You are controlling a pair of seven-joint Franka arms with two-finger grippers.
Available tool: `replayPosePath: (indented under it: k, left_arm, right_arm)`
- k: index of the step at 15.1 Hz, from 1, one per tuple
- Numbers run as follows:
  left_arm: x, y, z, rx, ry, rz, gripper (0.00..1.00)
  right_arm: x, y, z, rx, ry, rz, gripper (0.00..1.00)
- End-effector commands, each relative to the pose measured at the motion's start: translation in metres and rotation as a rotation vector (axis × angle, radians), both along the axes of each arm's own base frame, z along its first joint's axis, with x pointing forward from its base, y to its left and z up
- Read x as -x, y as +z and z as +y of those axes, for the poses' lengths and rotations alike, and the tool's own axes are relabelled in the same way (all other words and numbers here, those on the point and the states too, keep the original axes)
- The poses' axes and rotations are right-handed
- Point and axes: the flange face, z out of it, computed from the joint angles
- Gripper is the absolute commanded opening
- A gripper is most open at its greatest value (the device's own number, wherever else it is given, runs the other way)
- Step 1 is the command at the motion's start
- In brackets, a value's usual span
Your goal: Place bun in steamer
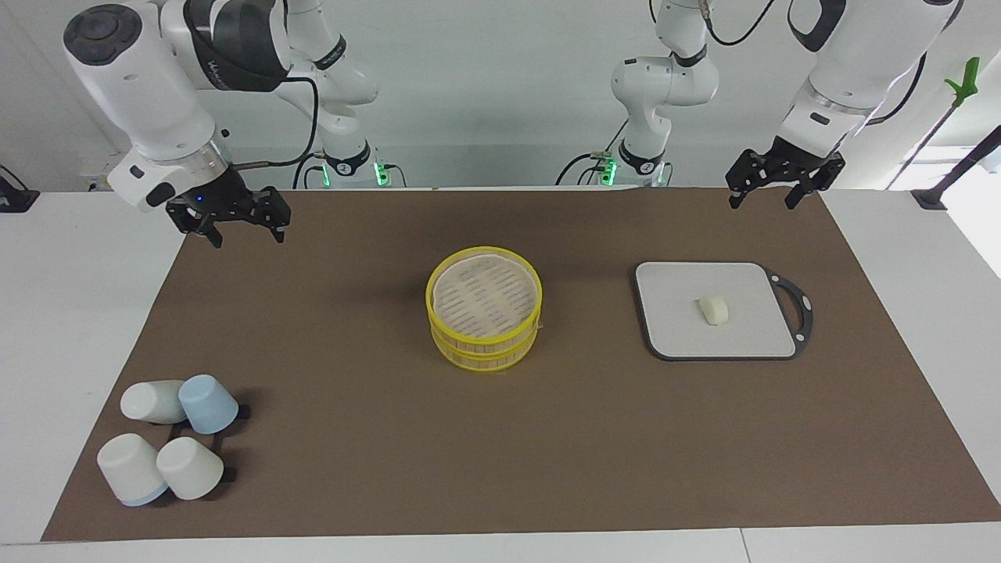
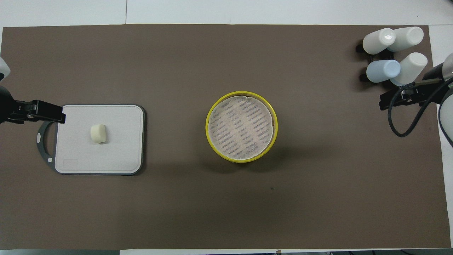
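Nothing of the task is done yet, in my judgement: the small cream-white oblong dough bun [image 1: 713, 310] lies alone on the flat grey cutting board with black rim and handle [image 1: 672, 332], and no claw touches it.

Going from the robots outward: the left claw [image 1: 769, 195] hangs over the counter's edge at the left arm's end, its fingers apart and holding nothing. The right claw [image 1: 243, 231] hangs over the edge at the right arm's end, also apart and empty. Both arms seem to wait.

Next comes the round bamboo steamer with bright yellow rims [image 1: 484, 317] in the middle of the mat. Its slatted top looks closed by the lid, so I think the lid must come off first, then the bun is lifted and put inside. In the overhead view the board is at 9 o'clock from the steamer, well apart.

Farthest from the robots, at 2 o'clock from the steamer in the overhead view, three white cups and one pale blue cup [image 1: 207, 403] lie on a black rack.

The counter [image 1: 55, 352] is white, covered by a brown mat [image 1: 352, 438]. The wall is plain white.
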Motion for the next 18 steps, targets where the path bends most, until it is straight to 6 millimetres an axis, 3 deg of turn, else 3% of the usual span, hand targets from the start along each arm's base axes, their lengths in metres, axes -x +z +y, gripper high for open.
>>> replayPosePath:
  k: [1, 6, 8, 10, 14, 18]
  left_arm:
    - [0.005, 0.003, 0.0, -0.011, -0.004, 0.007, 1.0]
    - [0.004, 0.003, 0.001, -0.01, 0.001, -0.002, 1.0]
    - [0.006, 0.002, 0.004, -0.008, 0.006, -0.003, 1.0]
    - [0.008, -0.01, 0.014, -0.007, 0.023, -0.009, 1.0]
    - [0.014, -0.071, 0.025, -0.004, 0.037, -0.019, 1.0]
    - [0.017, -0.142, 0.043, -0.005, 0.069, -0.01, 1.0]
  right_arm:
    - [0.002, 0.0, -0.001, 0.012, -0.014, 0.005, 1.0]
    - [0.002, 0.0, 0.001, 0.011, -0.017, 0.002, 1.0]
    - [-0.002, -0.001, 0.018, 0.01, -0.001, -0.027, 1.0]
    - [-0.006, -0.006, 0.06, 0.011, -0.001, -0.043, 1.0]
    - [-0.015, -0.031, 0.152, -0.019, -0.043, -0.07, 1.0]
    - [-0.007, -0.066, 0.271, -0.029, -0.059, -0.069, 1.0]
